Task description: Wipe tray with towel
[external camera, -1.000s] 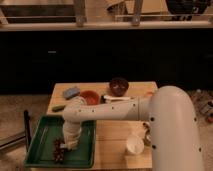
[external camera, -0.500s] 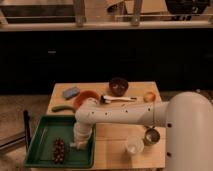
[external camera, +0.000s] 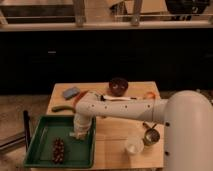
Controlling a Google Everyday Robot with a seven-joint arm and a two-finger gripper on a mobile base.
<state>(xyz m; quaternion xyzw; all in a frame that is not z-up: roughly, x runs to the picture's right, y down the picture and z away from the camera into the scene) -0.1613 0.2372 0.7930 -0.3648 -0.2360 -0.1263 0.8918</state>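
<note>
gripper [external camera: 79,134] over rectangular green tray [external camera: 36,144] (dark lumpy clump [external camera: 58,150] inside)

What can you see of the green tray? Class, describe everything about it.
The tray is a green rectangle with a raised rim, and it looks like plastic. It lies flat at the front left of the wooden table. A dark lumpy thing rests inside, near its front. The gripper hangs low over the tray's right half; whether it touches the tray floor is unclear.
</note>
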